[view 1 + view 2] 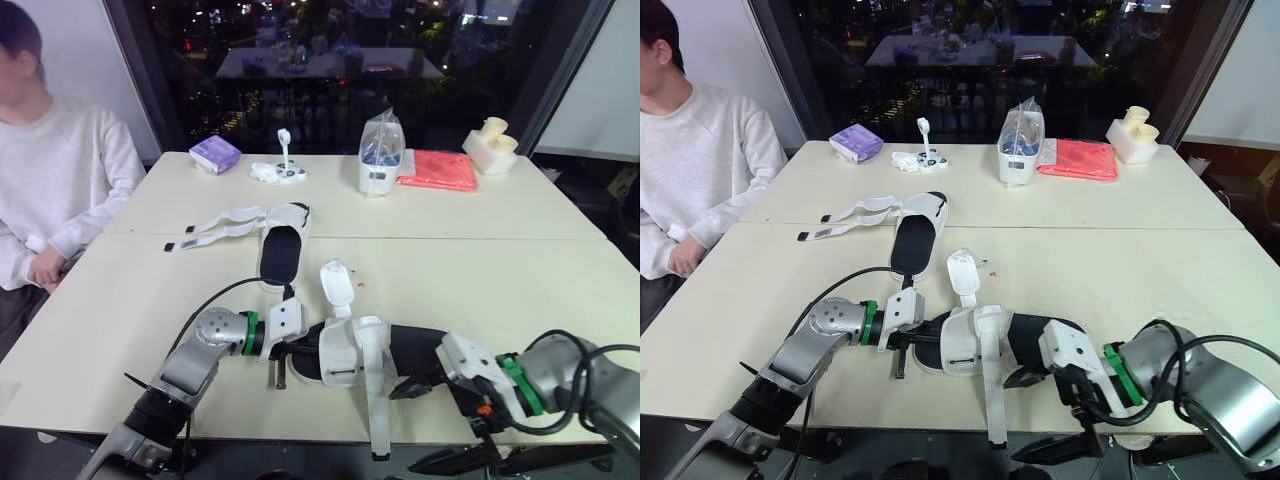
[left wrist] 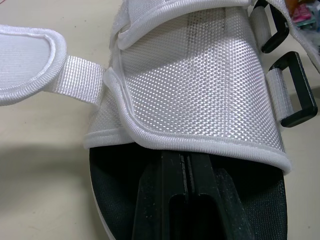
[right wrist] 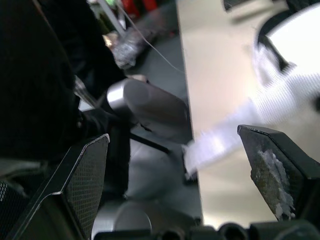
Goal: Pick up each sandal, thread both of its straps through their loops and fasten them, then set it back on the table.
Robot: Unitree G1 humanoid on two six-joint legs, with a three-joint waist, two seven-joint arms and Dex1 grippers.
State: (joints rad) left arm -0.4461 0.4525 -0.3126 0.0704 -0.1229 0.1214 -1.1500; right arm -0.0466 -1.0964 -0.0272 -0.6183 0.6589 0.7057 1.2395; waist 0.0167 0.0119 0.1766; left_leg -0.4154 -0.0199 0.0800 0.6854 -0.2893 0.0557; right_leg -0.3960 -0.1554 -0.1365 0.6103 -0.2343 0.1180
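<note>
The near sandal (image 1: 350, 360), black-soled with a white woven upper, lies by the table's front edge. My left gripper (image 1: 292, 342) is shut on its sole end; in the left wrist view its fingers (image 2: 165, 200) press together on the black insole under the upper (image 2: 200, 80), with two black loops (image 2: 295, 90) to one side. One long strap (image 1: 378, 415) hangs over the edge, and another flap (image 1: 336, 285) points away. My right gripper (image 1: 420, 385) is open at the sandal's other end, with the blurred strap (image 3: 235, 130) beyond its fingers. The far sandal (image 1: 280, 245) lies mid-table, its straps (image 1: 215, 225) spread out.
A person (image 1: 50, 170) sits at the table's left side. Along the back stand a purple pack (image 1: 215, 153), a small white gadget (image 1: 280, 170), a bagged white container (image 1: 380, 155), a red cloth (image 1: 438, 170) and a white moulded piece (image 1: 490, 145).
</note>
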